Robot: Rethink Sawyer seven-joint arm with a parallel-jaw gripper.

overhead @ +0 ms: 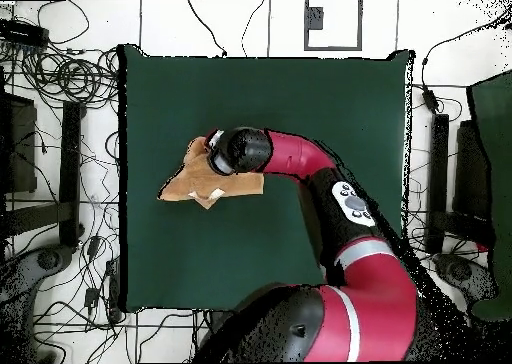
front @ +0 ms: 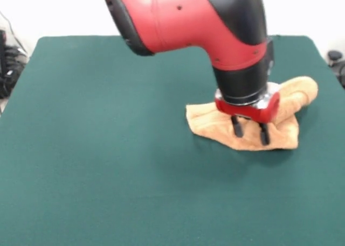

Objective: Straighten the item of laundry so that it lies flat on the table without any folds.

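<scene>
Dark green cloth covers the big counter point(front: 108, 165), and white floor with lots of black cables point(overhead: 60, 75) lies around it in the overhead view. On the counter sits a small tan-orange towel point(front: 213, 122). It is not flat. It is bunched up and wrinkled, with one end poking out like a bump in the front view. In that view it lies on the right side of the counter, closer to the far edge than the near one. The red and black arm point(front: 188, 20) bends down right over the towel. Its gripper point(front: 250, 132) points down, and its two black fingers point(front: 237, 126) are spread apart, with their tips down at the towel's front part. They are not squeezing anything.
</scene>
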